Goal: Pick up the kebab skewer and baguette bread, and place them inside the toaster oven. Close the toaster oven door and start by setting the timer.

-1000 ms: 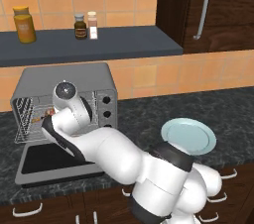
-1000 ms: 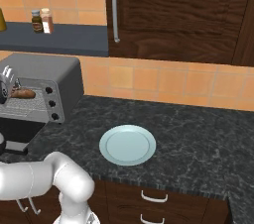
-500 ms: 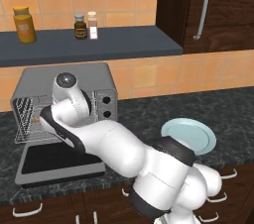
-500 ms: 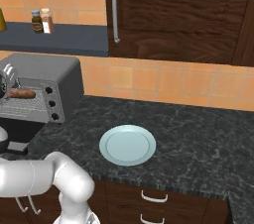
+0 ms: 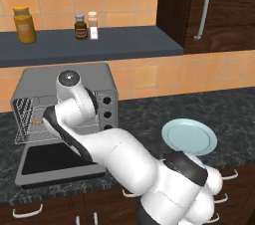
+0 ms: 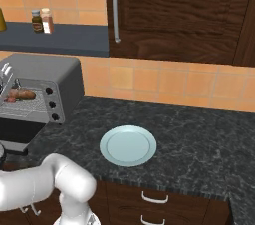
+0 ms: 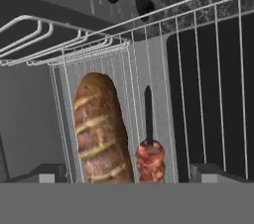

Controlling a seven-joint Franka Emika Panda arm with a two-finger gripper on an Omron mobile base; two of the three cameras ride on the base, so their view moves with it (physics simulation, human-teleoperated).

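The toaster oven (image 5: 94, 77) stands on the counter with its door (image 5: 55, 162) folded down flat in front. In the hand view the baguette bread (image 7: 101, 129) lies on the wire rack (image 7: 198, 94), and the kebab skewer (image 7: 149, 154) lies close beside it. My gripper (image 7: 128, 175) is open just in front of both, with its fingertips (image 7: 47, 173) far apart and touching neither. From the right, the baguette bread (image 6: 22, 94) shows inside the toaster oven (image 6: 55, 72). In the left base view my arm hides most of the oven's inside.
Three black knobs (image 5: 105, 114) sit on the oven's right side. A pale blue plate (image 5: 189, 137) lies bare on the counter to the right. A dark shelf (image 5: 124, 42) with spice jars (image 5: 79, 26) hangs above the oven. A dark cabinet (image 6: 174, 10) is on the right.
My arm's upper joint has risen slightly in front of the oven. The baguette lies where it was, but the skewer has moved down onto the rack.
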